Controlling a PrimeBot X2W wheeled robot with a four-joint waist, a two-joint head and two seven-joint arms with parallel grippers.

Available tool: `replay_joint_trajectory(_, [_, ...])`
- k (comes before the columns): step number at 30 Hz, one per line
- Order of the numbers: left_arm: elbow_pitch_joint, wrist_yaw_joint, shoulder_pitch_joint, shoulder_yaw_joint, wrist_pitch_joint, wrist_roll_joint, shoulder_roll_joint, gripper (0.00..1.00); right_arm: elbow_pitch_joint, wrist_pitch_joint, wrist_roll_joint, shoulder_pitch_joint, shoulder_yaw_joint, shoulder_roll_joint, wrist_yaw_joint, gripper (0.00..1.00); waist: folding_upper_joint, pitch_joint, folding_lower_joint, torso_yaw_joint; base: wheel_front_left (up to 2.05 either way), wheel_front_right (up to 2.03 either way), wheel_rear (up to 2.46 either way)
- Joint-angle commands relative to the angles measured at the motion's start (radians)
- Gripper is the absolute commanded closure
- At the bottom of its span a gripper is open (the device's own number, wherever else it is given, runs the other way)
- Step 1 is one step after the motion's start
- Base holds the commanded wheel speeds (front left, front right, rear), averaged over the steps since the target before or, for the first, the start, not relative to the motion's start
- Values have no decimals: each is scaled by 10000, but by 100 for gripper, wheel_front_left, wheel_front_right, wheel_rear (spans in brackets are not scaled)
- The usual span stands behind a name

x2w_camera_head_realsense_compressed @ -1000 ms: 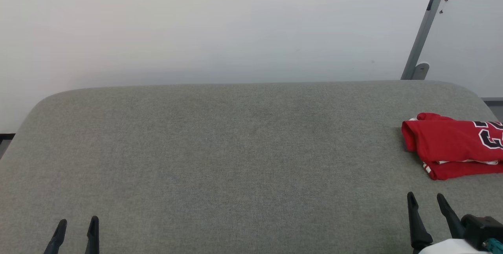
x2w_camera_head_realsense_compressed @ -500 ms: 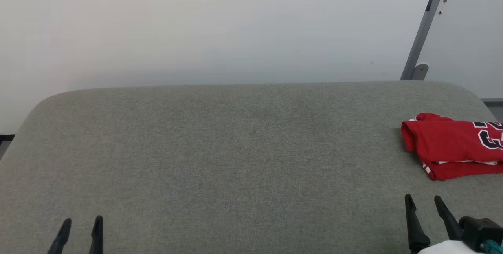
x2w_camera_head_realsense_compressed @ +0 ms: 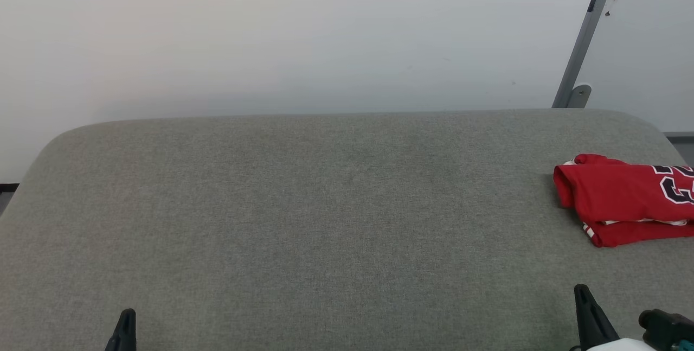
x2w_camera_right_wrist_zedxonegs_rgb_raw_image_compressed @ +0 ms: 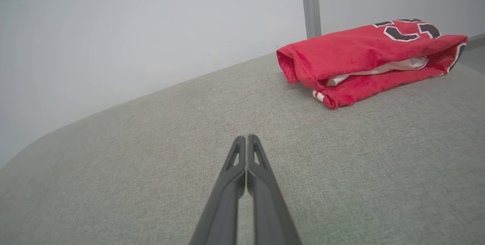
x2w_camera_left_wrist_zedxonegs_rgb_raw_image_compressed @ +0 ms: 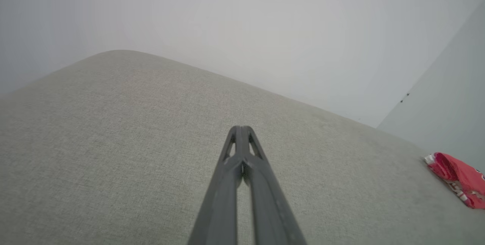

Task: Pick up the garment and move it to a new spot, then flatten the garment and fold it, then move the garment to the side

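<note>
Plainly, the folded red jersey garment [x2w_camera_head_realsense_compressed: 623,199] with black, white-outlined numerals lies on the broad grey fabric-covered counter [x2w_camera_head_realsense_compressed: 325,204], against its right edge and closer to the far right corner than to the near one; the head view cuts off its right part. From the right wrist view the garment [x2w_camera_right_wrist_zedxonegs_rgb_raw_image_compressed: 363,55] is a thick, loosely folded bundle, a white layer peeking out between the red folds and a bit of red-and-white striped trim at its nearest corner. The right claw [x2w_camera_head_realsense_compressed: 583,292] stands near the counter's near edge towards the right corner, well apart from the garment, and its two long dark fingers are pressed together tip to tip with nothing between them, as the right wrist view [x2w_camera_right_wrist_zedxonegs_rgb_raw_image_compressed: 246,137] makes clear. The left claw [x2w_camera_head_realsense_compressed: 128,316] sits by the near edge towards the left corner, likewise clenched on nothing [x2w_camera_left_wrist_zedxonegs_rgb_raw_image_compressed: 241,127], over bare grey fabric, with the garment [x2w_camera_left_wrist_zedxonegs_rgb_raw_image_compressed: 456,178] far off to its right. Behind the counter rises a plain pale wall [x2w_camera_head_realsense_compressed: 271,31], and a slanted grey metal post [x2w_camera_head_realsense_compressed: 588,31] stands past the far right corner.
</note>
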Motion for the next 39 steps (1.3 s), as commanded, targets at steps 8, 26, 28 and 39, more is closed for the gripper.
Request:
replay_joint_trajectory(8, [112, -2, -701, 167, 391, -1276, -123, 100, -261, 268, 1539, -473, 54, -5, -3, 100, -1, 77, 0, -27, 0, 0, 0])
replay_joint_trajectory(26, [490, -8, -1519, 320, 1097, -3457, -569, 100, -322, 787, 4192, -914, 96, 23, -7, 100, -1, 250, 0, -86, 0, 0, 0])
replay_joint_trajectory(28, [507, -8, -1558, 328, 1129, -3572, -593, 100, -324, 817, 4324, -941, 97, 24, -7, 100, -1, 260, 0, -89, 0, 0, 0])
replay_joint_trajectory(39, [704, -11, -1978, 412, 1505, -4692, -826, 100, -351, 1093, 5691, -1177, 111, 38, -8, 100, -1, 366, 0, -126, 0, 0, 0])
